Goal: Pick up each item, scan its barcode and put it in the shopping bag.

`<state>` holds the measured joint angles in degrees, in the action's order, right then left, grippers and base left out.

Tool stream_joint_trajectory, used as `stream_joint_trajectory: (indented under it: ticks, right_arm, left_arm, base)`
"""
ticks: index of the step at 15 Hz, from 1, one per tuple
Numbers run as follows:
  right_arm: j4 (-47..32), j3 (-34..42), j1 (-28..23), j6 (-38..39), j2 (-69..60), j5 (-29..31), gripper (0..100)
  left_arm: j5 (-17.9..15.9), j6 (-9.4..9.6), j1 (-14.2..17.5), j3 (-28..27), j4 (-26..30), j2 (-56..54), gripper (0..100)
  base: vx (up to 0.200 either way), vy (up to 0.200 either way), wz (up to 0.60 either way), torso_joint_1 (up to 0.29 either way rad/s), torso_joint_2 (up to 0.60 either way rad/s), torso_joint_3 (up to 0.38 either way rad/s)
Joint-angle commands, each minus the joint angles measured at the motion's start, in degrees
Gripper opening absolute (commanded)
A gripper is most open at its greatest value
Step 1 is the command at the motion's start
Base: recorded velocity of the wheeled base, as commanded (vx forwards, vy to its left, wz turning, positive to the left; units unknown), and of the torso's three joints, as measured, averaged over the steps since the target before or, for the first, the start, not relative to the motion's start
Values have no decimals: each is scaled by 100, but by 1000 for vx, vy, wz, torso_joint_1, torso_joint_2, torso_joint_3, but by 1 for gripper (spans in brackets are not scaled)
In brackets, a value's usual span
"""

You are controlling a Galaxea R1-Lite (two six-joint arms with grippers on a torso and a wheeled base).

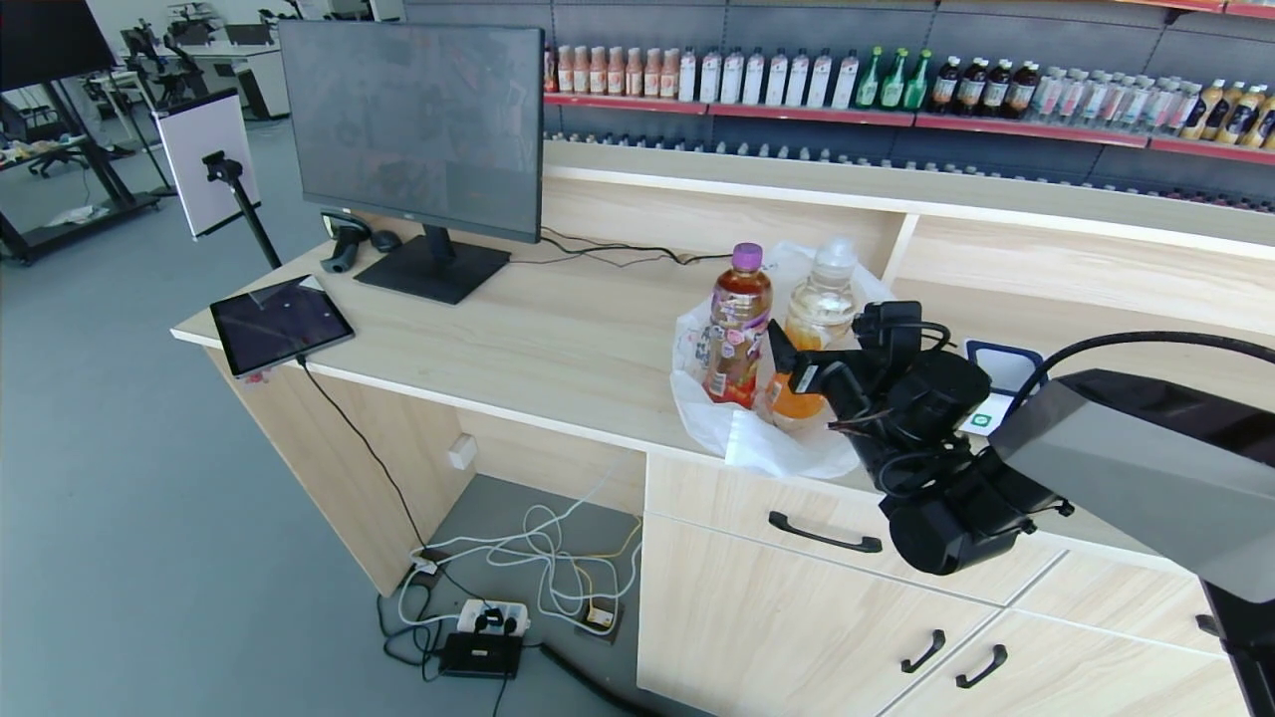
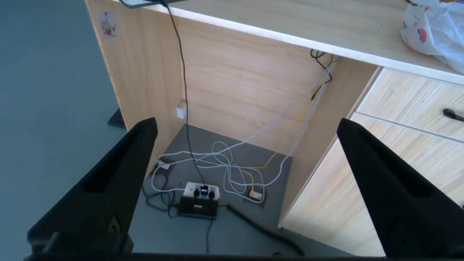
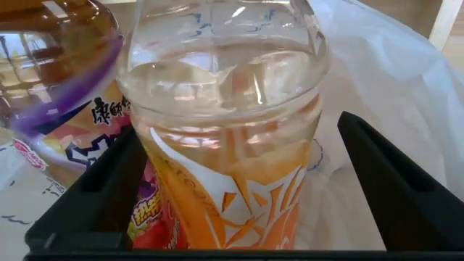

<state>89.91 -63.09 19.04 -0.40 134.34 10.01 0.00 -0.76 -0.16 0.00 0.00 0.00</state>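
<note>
Orange-labelled bottle (image 3: pixel 225 145) and purple-capped bottle (image 1: pixel 738 329) stand in shopping bag (image 1: pixel 757 448).

**Q:** How is the right arm posed?
**A:** The grey-and-black right arm (image 1: pixel 1126 448) reaches forward and leftward in the head view, its black wrist (image 1: pixel 931 418) leading. The black two-fingered right pincer (image 3: pixel 235 174) has its fingers (image 3: pixel 391 181) spread wide.

**Q:** And the left?
**A:** The black left pincer (image 2: pixel 248 138) points obliquely downward, its fingers (image 2: pixel 109 188) likewise wide apart.

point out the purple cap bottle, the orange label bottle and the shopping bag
purple-capped bottle (image 1: pixel 735 339), head view, label
orange-labelled bottle (image 1: pixel 819 304), head view, clear shoulder
shopping bag (image 1: pixel 775 450), head view, front fold
</note>
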Motion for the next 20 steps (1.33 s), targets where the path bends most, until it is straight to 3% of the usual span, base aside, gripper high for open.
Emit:
stream_joint_trajectory:
  ticks: [1, 13, 20]
  right_arm:
    - [9, 77, 3, -4, -198, 1, 100]
    - [9, 877, 73, -65, -1578, 1, 100]
    - [9, 2231, 407, -346, -2940, 1, 100]
  left_arm:
    - [0, -4, -2, 0, 0, 0, 100]
    - [0, -4, -2, 0, 0, 0, 100]
    - [0, 14, -2, 0, 0, 0, 100]
  base:
    - [0, 0, 0, 0, 0, 0]
    - [0, 0, 0, 0, 0, 0]
    - [0, 0, 0, 0, 0, 0]
